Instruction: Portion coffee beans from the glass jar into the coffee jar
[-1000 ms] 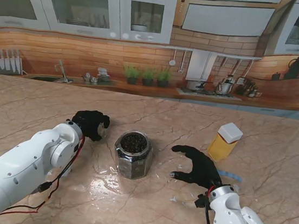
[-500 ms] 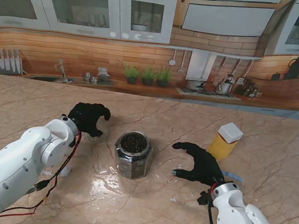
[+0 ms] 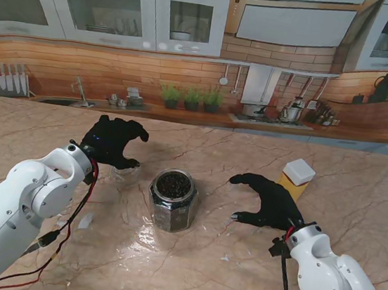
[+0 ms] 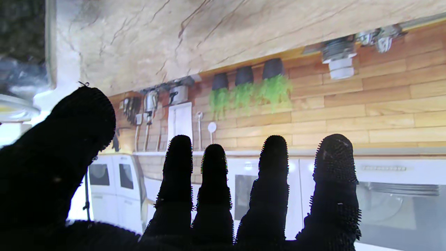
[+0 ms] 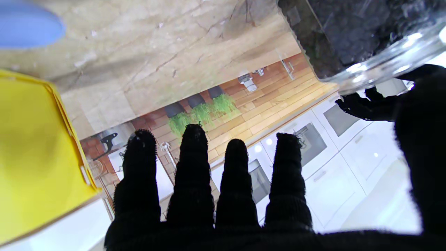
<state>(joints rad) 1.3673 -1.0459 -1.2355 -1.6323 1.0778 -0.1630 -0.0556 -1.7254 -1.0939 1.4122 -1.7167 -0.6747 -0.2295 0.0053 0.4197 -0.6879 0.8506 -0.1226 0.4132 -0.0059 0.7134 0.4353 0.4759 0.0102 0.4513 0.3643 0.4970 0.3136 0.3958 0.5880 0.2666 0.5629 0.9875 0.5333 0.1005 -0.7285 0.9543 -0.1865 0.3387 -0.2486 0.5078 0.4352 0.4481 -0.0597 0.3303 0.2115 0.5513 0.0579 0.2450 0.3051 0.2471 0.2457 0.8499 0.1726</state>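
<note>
Glass jar (image 3: 172,199) of beans between two released hands.
It stands on the worktop (image 3: 208,260); left hand (image 3: 113,142) and right hand (image 3: 272,203) hover either side, fingers (image 5: 193,164) spread, touching nothing (yellow container (image 3: 295,177) beyond).

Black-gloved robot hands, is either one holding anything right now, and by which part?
Nothing is held. The left robot hand and right robot hand are both open.
</note>
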